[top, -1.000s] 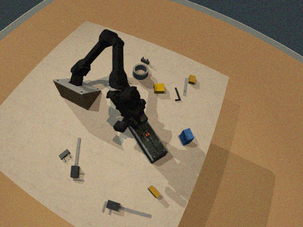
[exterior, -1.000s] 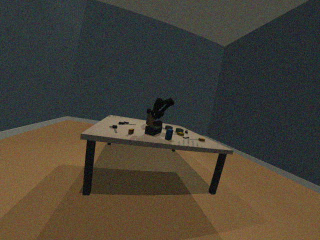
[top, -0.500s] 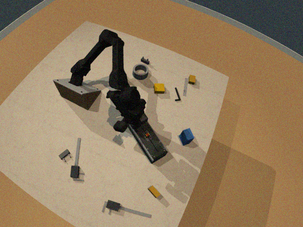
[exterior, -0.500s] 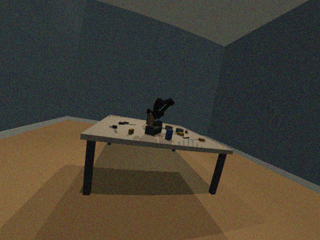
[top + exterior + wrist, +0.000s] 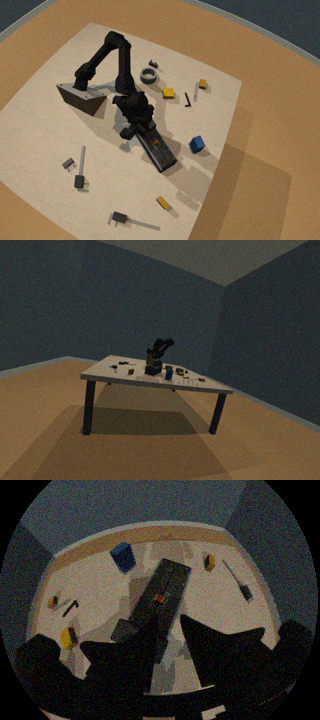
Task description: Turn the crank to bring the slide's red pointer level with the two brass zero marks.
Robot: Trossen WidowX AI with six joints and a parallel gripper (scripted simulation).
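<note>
The machine (image 5: 167, 161) (image 5: 153, 370) (image 5: 175, 575) is a long dark box with a slot along its top. Its red pointer (image 5: 155, 142) (image 5: 159, 598) shows close beside small brass marks (image 5: 164, 600); I cannot tell whether it is exactly level. My gripper (image 5: 141, 129) (image 5: 169, 618) is over the machine's near end, its black fingers partly open with a gap between the tips. A dark part (image 5: 161, 651) shows in that gap near the left finger; whether it is the handle is unclear. A dark block (image 5: 123, 630) lies left of the fingertips. The crank is mostly hidden.
A blue block (image 5: 196, 144) (image 5: 169, 374) (image 5: 123, 558) stands to one side of the machine. Yellow blocks (image 5: 168, 93) (image 5: 68, 638), a grey ring (image 5: 148, 79), a black L-shaped piece (image 5: 188, 100) (image 5: 70, 608) and grey tool-like pieces (image 5: 119, 217) (image 5: 245, 592) lie around it.
</note>
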